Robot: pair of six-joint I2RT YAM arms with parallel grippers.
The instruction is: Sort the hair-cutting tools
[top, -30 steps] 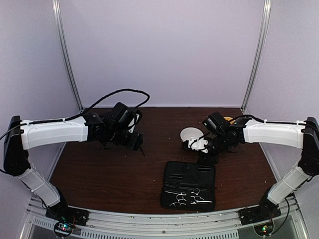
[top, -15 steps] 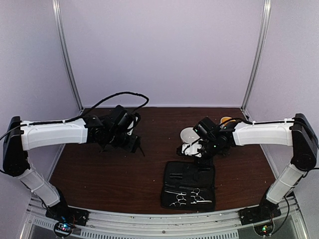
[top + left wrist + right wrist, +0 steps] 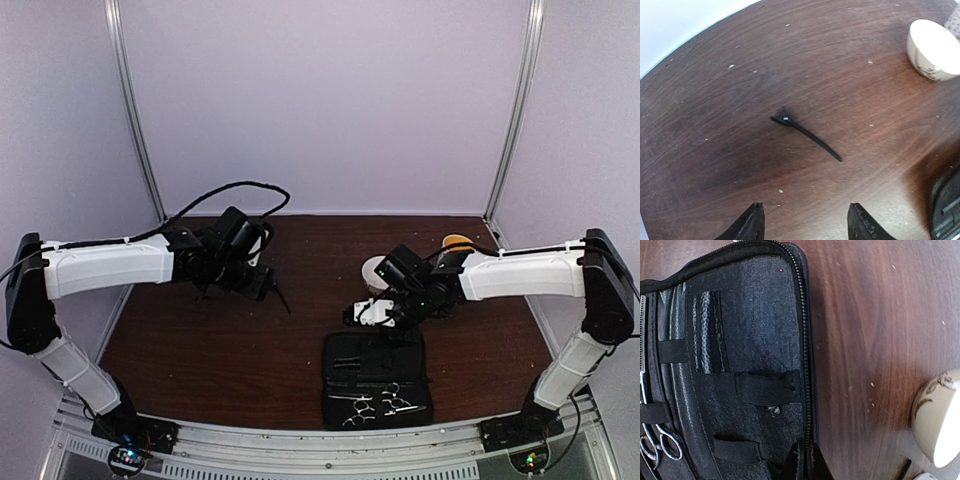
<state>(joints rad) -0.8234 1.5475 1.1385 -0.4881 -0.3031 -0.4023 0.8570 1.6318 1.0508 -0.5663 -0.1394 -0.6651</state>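
- Counter (image 3: 200,350): dark wood, flecked with pale dust. Everything sat on it.
- Black case (image 3: 740,340): lay open near the counter's middle front, most of its elastic loops unfilled. The right hand (image 3: 806,466) was pinched fully shut at the zipped rim, seemingly with the rim caught between its fingers.
- Left hand (image 3: 807,225): hung over bare wood well left of the case, jaws wide apart, holding nothing.
- White bowl (image 3: 935,50): stood upright just beyond the case.
- Two scissors (image 3: 375,405): strapped side by side in the case's near end. I judged them stiff, slick steel with sharp tips, best taken across the shanks close to the rings and slid out from under the strap.
- Thin black piece (image 3: 805,135): lay flat and alone on the wood, straight ahead of the left hand's open fingers and well apart from the bowl. I judged it light, rigid and low-lying, so apt to skid. The thicker wedge end looked the better hold, with the fingers set across its length.
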